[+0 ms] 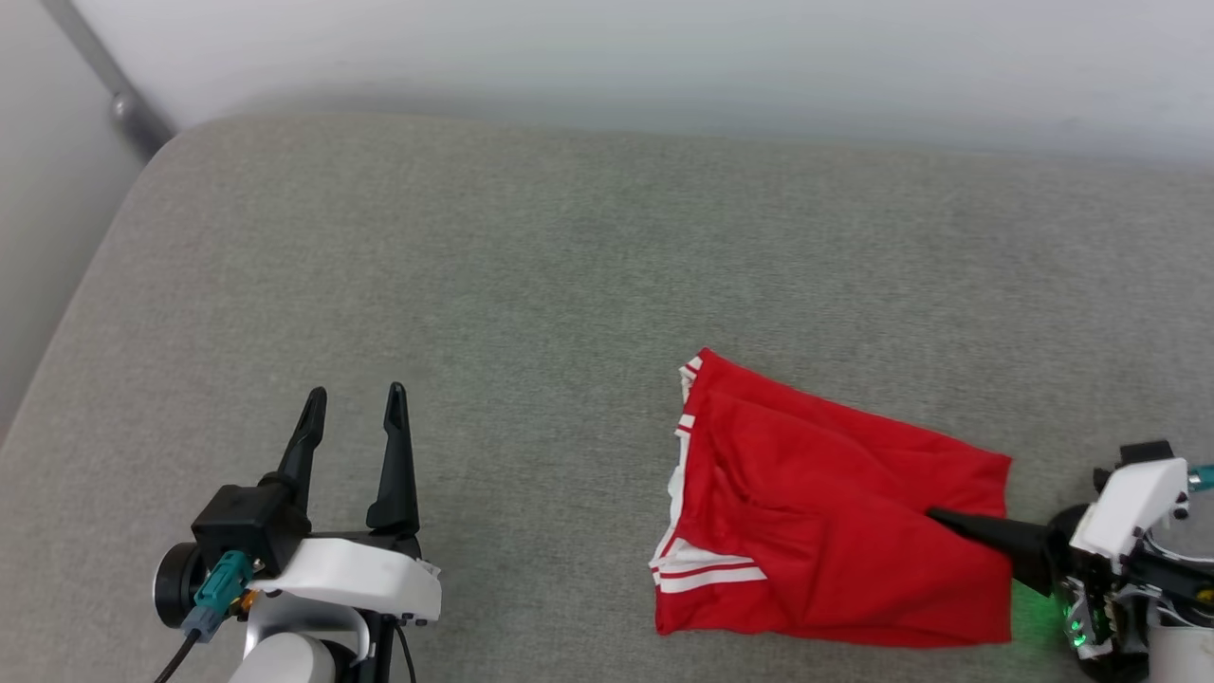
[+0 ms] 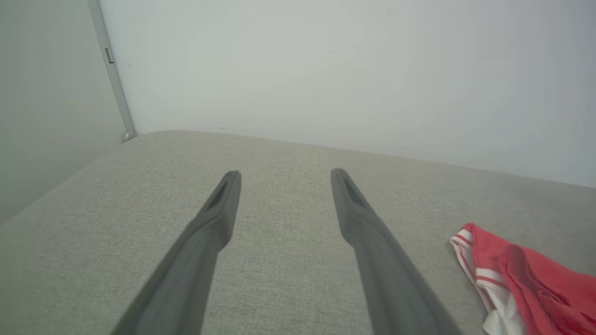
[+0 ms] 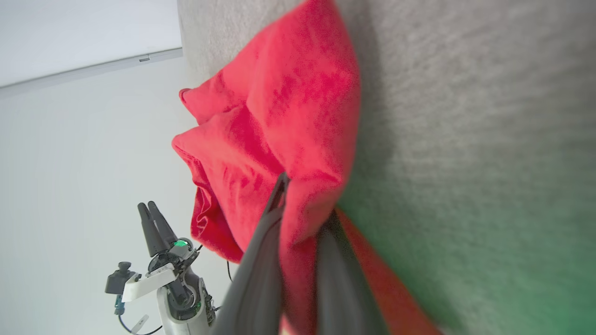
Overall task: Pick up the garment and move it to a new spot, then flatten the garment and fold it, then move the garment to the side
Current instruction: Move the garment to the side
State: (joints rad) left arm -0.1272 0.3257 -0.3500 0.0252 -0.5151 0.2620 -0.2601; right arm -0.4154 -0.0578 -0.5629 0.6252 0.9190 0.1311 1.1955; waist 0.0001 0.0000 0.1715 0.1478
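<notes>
Low on the grey cushion's (image 1: 569,285) right, my right gripper (image 1: 948,522) grips the folded garment's (image 1: 835,531) edge; well apart, my left gripper (image 1: 356,394) hovers, jaws spread, holding nothing.

Broad grey woven cushion surface (image 1: 531,285), rounded at the far left corner. Behind, plain white wall (image 1: 664,57), softly and evenly lit. In the left corner, slim grey pipe (image 1: 98,62) against the wall. Faint green glow (image 1: 1029,607) on the fabric, lower right.
</notes>
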